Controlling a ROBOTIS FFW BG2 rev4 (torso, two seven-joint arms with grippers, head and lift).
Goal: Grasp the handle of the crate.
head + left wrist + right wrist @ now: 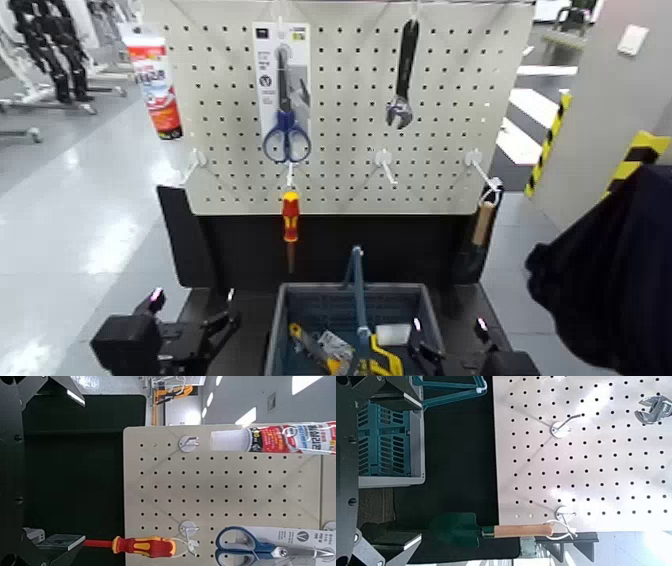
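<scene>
The grey-blue crate (277, 330) sits low in the middle of the head view, below the white pegboard (340, 110). Its thin handle (356, 285) stands upright over the crate's middle. Yellow-handled tools and a small white item lie inside. My left gripper (192, 302) is to the crate's left, open and empty, a short gap from its wall. My right gripper (448, 335) is close to the crate's right side, fingers spread with nothing between them. The right wrist view shows the crate (391, 439) and handle (447, 388) just beyond that gripper.
On the pegboard hang blue scissors (287, 135), a wrench (402, 75), a tube (155, 85), a red-and-yellow screwdriver (290, 220) and a wooden-handled trowel (480, 235). An object covered in dark cloth (610, 270) stands at the right. Open floor lies to the left.
</scene>
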